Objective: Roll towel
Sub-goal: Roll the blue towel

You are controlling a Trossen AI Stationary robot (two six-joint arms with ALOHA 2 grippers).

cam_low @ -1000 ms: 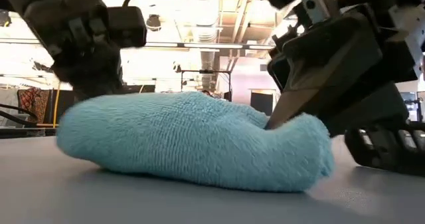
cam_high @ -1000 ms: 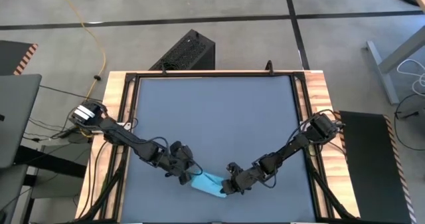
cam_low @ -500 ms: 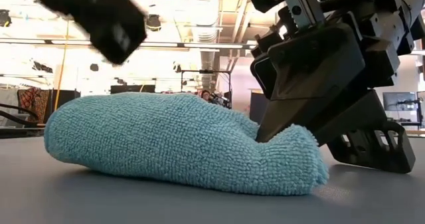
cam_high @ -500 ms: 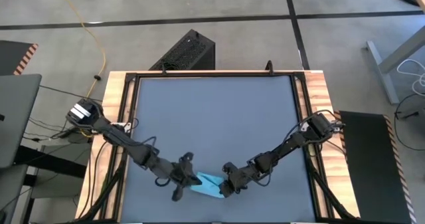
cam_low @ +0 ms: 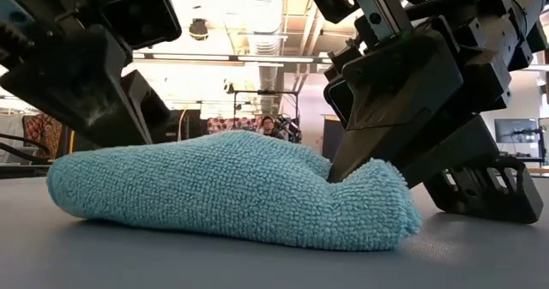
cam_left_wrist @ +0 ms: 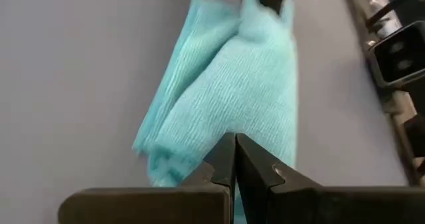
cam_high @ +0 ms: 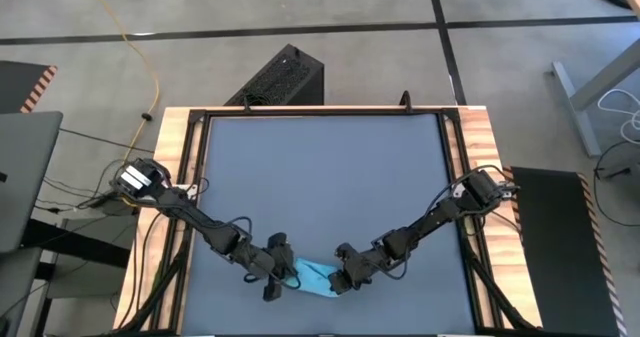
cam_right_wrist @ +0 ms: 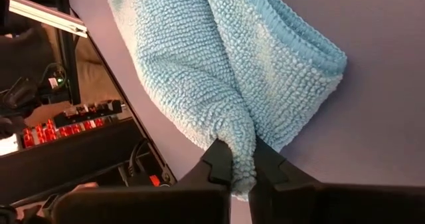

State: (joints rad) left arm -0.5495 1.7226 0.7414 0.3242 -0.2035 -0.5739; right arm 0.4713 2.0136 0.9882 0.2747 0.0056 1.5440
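The towel (cam_high: 314, 277) sits bunched up near the table's (cam_high: 320, 167) front edge, long axis running roughly left-right between both arms. Right gripper (cam_high: 337, 283) pinches a fold at its right end. Left gripper (cam_high: 283, 278) touches the left end, fingers pressed together with no cloth between them.

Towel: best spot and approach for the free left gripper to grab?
Probably the towel's free rounded end facing the left gripper, approached level along the table: the right gripper already pinches the opposite end, and the bundle lies low and bunched.
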